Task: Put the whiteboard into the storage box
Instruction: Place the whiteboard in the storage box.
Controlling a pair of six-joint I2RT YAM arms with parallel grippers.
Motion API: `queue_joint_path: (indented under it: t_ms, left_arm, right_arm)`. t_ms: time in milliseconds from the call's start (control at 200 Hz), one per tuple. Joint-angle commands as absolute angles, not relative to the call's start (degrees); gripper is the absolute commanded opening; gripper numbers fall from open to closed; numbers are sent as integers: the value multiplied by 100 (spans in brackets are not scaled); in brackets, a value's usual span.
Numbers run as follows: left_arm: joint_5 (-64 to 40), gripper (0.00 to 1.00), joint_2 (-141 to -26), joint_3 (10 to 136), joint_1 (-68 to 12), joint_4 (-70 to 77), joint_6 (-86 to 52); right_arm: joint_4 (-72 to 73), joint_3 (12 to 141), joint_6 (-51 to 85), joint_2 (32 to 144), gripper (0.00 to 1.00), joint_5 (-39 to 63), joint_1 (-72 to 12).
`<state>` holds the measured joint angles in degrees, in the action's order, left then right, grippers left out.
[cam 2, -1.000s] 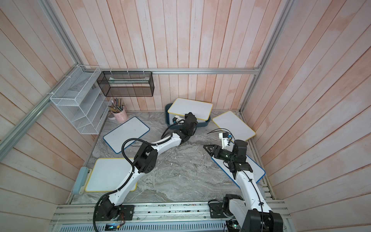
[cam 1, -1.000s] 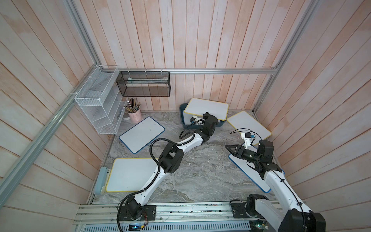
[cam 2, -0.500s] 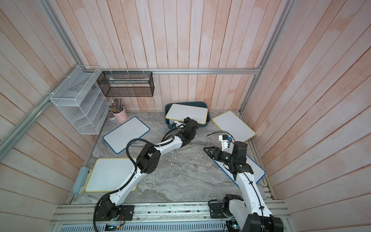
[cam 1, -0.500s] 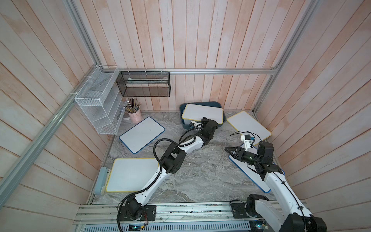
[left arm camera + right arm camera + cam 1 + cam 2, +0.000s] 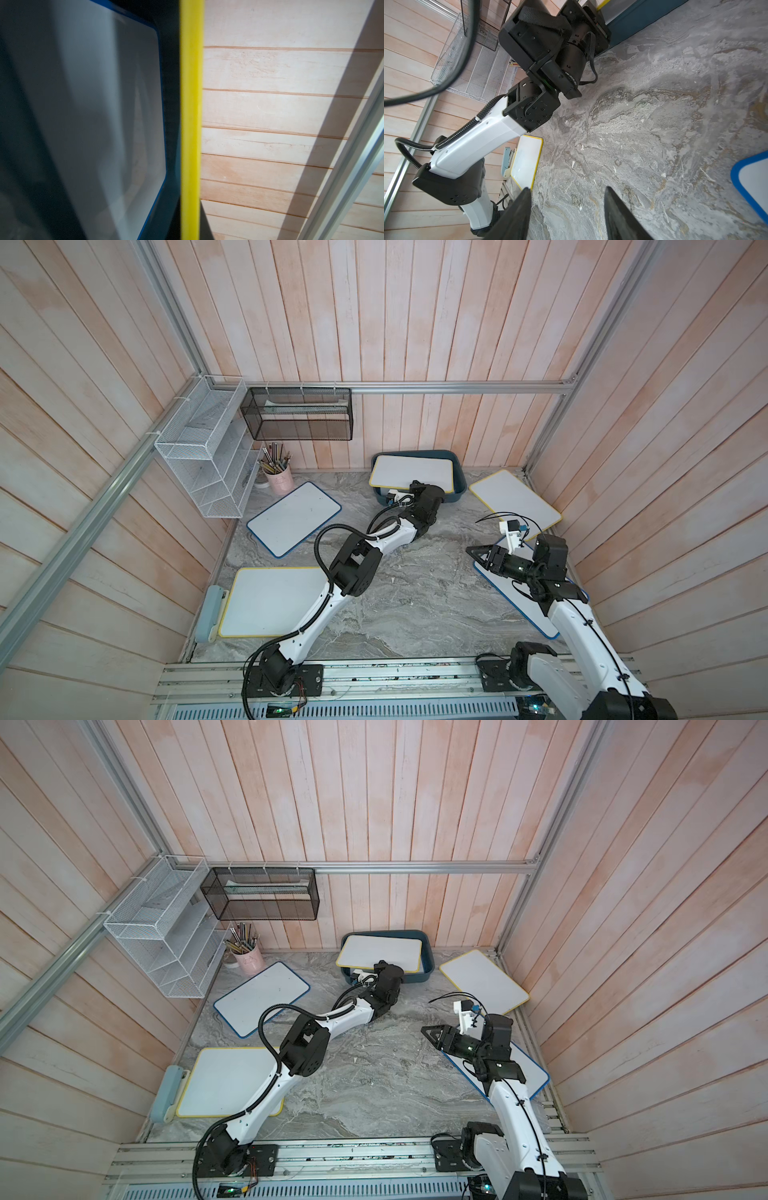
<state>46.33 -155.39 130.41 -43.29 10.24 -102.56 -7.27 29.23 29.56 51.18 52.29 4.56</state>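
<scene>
Nearest the robot's bases, well short of the storage box [image 5: 460, 483], two boards lie flat on the marble table [image 5: 415, 605]: a yellow-framed whiteboard [image 5: 270, 601] and a blue-framed whiteboard [image 5: 511, 601] under the right arm. Above that board's edge the right gripper [image 5: 566, 189] hovers, jaws parted, nothing between them. Closer to the box, a second blue-framed whiteboard [image 5: 293, 518] and a second yellow-framed whiteboard [image 5: 515, 497] lie to either side of it. At the box's near wall the left gripper [image 5: 411, 488] is clamped on the yellow frame [image 5: 191, 124] of the held whiteboard [image 5: 411, 470], which sits over the box, seemingly tilted. The left wrist view shows a blue-edged whiteboard [image 5: 93, 114] already inside. This placement looks nearly finished: only the release is left, and four boards wait on the table.
</scene>
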Motion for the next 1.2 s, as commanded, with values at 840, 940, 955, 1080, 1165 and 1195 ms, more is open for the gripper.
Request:
queue_joint_path:
  t_ms: [840,940,955,1080,1165,1195]
  left_arm:
    - [4590,100,-14698,11125,-4268,2680,-9580]
    - [4555,100,-14490,10606,-4198,2932,-9480]
    - [4543,100,-14453,10529,-4187,2987,-9439]
    - [4574,100,-14142,9857,-4082,3324,-9309]
    - [4609,100,-13921,9428,-3990,3521,-9159]
    - [4624,100,-13854,9297,-3961,3555,-9150]
  right_arm:
    - [-472,2894,3049,5230,57,5211,485]
    - [-376,2823,3126,5243,57,5238,500]
    - [-366,2822,3136,5243,57,5250,493]
    - [-310,2754,3180,5200,57,5209,492]
    - [-255,2733,3217,5225,57,5244,488]
    - [-233,2730,3217,5231,57,5237,497]
